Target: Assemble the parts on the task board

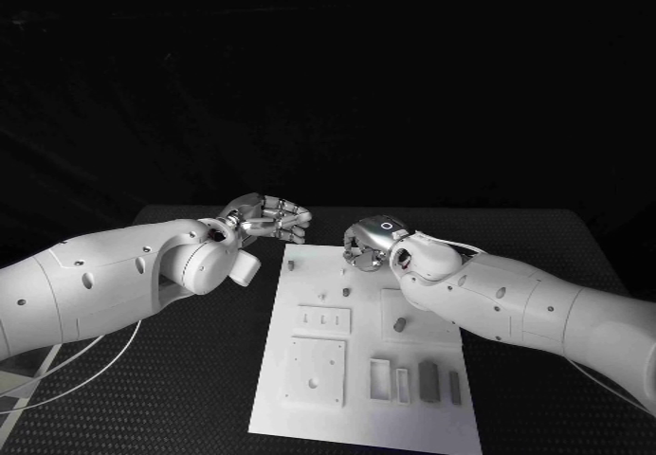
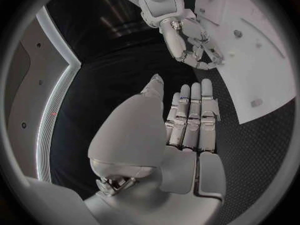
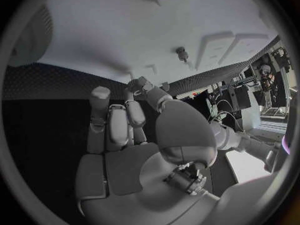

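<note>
I had the right hand (image 1: 367,248) low over the far end of the board (image 1: 308,398), fingers curled down toward that edge. From the right wrist view they seemed bent close to a small peg (image 3: 181,51) standing in the board, but I could not tell whether they gripped anything. I judged it was placed there to work on a part at the far end.

The left hand (image 1: 269,219) sat just off the board's far left corner, over the tabletop (image 1: 164,398), fingers partly curled and side by side with nothing in them, probably waiting clear of the work.

Nearer me on the board lay several small grey parts (image 1: 428,381) beside open slots, and one stub (image 1: 401,324) stood mid-board. My right forearm (image 1: 533,308) crossed the board's right side, covering some of it.
</note>
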Controlling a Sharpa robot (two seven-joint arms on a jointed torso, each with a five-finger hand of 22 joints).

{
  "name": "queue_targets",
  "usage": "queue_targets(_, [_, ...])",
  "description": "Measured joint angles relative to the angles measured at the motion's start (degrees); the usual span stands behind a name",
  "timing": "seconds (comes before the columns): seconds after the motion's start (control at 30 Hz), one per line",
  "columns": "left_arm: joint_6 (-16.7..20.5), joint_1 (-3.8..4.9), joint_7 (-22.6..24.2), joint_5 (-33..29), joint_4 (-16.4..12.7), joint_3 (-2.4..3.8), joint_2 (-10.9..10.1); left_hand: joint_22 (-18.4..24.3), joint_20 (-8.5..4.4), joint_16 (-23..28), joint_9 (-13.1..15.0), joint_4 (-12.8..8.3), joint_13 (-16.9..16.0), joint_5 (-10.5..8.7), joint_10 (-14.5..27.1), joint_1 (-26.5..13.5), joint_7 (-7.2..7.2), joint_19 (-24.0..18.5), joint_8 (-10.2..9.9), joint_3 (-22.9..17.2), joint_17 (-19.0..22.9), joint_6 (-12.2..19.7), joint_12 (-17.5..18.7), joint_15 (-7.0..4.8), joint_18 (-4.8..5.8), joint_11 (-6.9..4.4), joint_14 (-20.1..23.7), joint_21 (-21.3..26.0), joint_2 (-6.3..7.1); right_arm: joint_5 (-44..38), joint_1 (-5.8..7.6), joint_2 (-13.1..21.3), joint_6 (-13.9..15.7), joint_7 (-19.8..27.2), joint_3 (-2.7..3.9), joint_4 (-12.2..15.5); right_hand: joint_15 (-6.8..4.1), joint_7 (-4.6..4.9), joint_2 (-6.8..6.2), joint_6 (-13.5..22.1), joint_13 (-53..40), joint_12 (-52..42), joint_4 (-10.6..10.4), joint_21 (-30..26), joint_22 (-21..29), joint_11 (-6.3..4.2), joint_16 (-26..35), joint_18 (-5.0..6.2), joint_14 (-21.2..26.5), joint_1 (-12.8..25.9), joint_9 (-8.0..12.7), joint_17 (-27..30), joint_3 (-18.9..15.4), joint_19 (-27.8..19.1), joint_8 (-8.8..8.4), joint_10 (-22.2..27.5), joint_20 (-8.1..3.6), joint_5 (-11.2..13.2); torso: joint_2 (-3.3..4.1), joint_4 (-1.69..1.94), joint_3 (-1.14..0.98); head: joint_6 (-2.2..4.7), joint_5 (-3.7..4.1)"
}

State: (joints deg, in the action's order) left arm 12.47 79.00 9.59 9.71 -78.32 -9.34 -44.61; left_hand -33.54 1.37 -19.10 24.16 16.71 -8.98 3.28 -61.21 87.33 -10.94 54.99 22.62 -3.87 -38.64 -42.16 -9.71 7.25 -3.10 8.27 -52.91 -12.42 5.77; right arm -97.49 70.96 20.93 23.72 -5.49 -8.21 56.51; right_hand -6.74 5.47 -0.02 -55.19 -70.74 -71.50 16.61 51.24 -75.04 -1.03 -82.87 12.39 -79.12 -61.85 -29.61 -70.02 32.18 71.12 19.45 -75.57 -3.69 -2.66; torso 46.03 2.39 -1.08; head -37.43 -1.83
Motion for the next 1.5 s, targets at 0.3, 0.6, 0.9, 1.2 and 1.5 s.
queue_targets(0.3, [0.0,0.00,0.0,0.0,0.0,0.00,0.0,0.0,0.00,0.0,0.0,0.0,0.0,0.00,0.0,0.0,0.00,0.0,0.0,0.0,0.0,0.0,0.0,0.00,-0.65,0.00,0.0,0.0,0.00,0.0,-0.01,-0.1,-0.2,0.0,-0.17,0.1,0.00,0.00,-0.08,0.0,0.0,0.0,0.0,0.0,0.0,0.00,0.0,0.00,0.0,0.1,0.0,0.0,0.0,0.0,0.22,0.0,0.01,0.0,-0.08,-0.01,-0.07,-0.27,0.01])
queue_targets(0.6, [0.0,0.00,0.0,0.0,0.1,0.00,0.1,-0.1,0.00,0.0,0.0,0.0,-0.1,0.00,0.0,0.0,0.00,0.0,0.0,0.0,-0.1,0.0,0.0,0.00,-0.68,0.00,0.0,0.0,0.00,0.0,-0.01,-0.4,-0.4,-0.1,-0.28,0.1,0.01,-0.01,-0.24,0.0,0.0,0.0,0.2,0.2,0.0,0.00,0.0,0.00,0.0,0.2,0.0,0.0,0.1,-0.1,0.23,0.0,-0.08,0.0,-0.07,-0.01,-0.07,-0.20,0.05])
queue_targets(0.9, [0.0,0.00,0.0,0.0,0.2,0.00,0.2,-0.1,0.00,0.0,0.1,0.0,-0.1,0.00,0.0,0.0,0.00,0.0,0.0,0.0,-0.1,0.0,0.0,0.00,-0.48,0.00,0.0,0.0,0.00,0.1,0.02,-0.4,-0.5,-0.2,-0.35,-0.4,0.01,-0.02,-0.38,0.0,0.0,0.2,0.0,0.2,0.0,0.00,0.0,0.00,0.0,0.4,0.0,0.2,0.3,-0.2,0.22,0.0,0.00,0.0,-0.01,-0.02,-0.10,-0.20,0.12])
queue_targets(1.2, [0.0,0.00,0.0,0.0,0.3,0.00,0.2,-0.1,0.00,0.0,0.1,0.0,-0.1,0.00,0.0,0.0,0.00,0.0,0.0,0.0,-0.1,0.0,0.0,0.00,-0.43,0.00,0.0,0.2,0.00,0.1,0.03,-0.4,-0.3,-0.4,-0.38,-0.3,0.02,-0.04,-0.50,0.0,0.1,0.4,0.0,0.2,0.0,0.00,0.0,0.00,0.0,0.5,0.0,0.3,0.3,-0.2,0.11,0.0,0.01,0.0,0.03,-0.02,-0.11,-0.12,0.15])
queue_targets(1.5, [0.0,0.00,0.0,0.0,0.2,0.00,0.1,-0.1,0.00,0.0,0.1,0.0,-0.1,0.00,0.0,0.0,0.00,0.0,0.0,0.0,-0.2,0.0,0.0,0.00,-0.27,0.00,0.0,0.2,0.00,0.0,0.00,-0.4,0.0,-0.7,-0.40,-0.3,0.02,-0.14,-0.44,-0.2,0.2,0.4,0.0,0.2,0.0,0.00,0.0,0.00,0.0,0.4,0.0,0.4,0.3,-0.2,-0.05,0.0,0.02,0.1,0.07,0.02,-0.07,0.01,0.14])
